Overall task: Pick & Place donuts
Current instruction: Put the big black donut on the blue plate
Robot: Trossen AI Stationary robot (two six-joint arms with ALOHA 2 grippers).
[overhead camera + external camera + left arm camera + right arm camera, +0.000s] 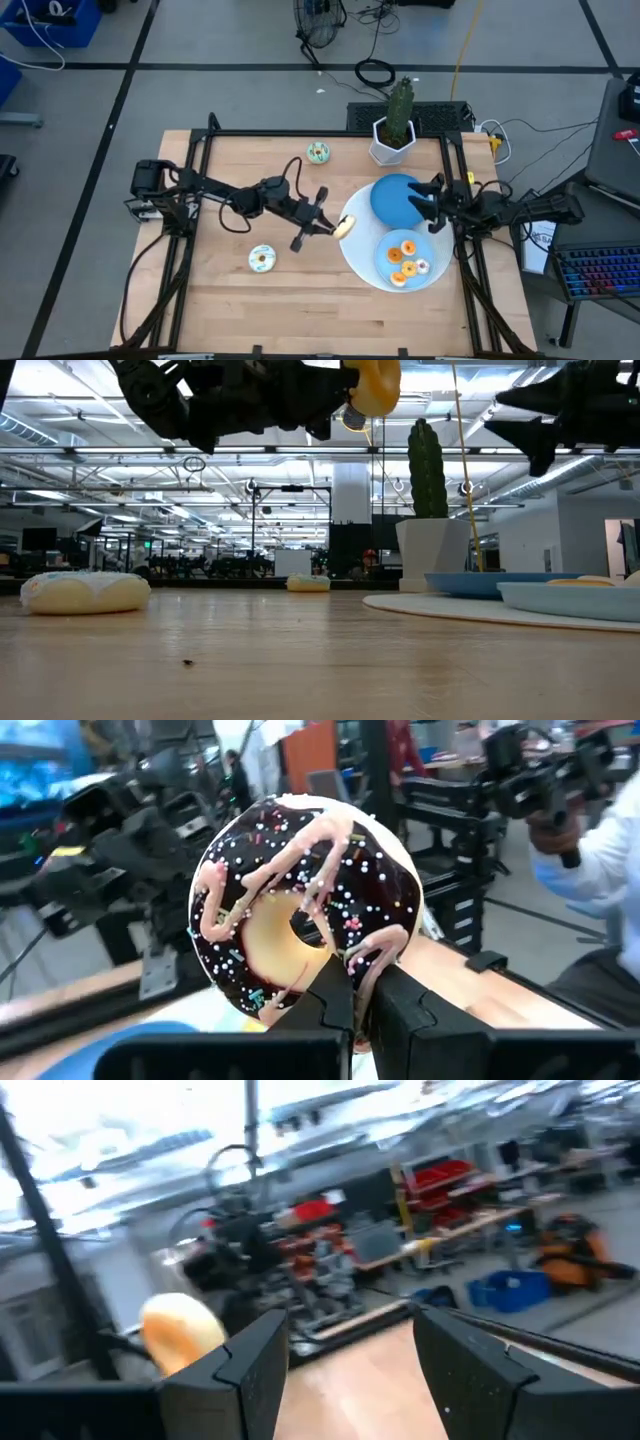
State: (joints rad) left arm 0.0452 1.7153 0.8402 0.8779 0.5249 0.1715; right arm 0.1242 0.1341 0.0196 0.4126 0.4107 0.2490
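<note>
The left gripper is up in the air, pinching a chocolate donut with pink icing lines and tiny sprinkles by its edge. It hangs just at the rim of the big white disc. I think the job now is to hold the donut up in the air for the right gripper to take, and only let go once it has it, so it does not fall. The grip is on the rim only, so slow moves seem best. The right gripper waits with its fingers spread above a blue plate. Two more donuts lie on the wooden counter, one green and one pale. A cactus in a white pot stands at the far edge. Behind is a big room with shelves and lights.
</note>
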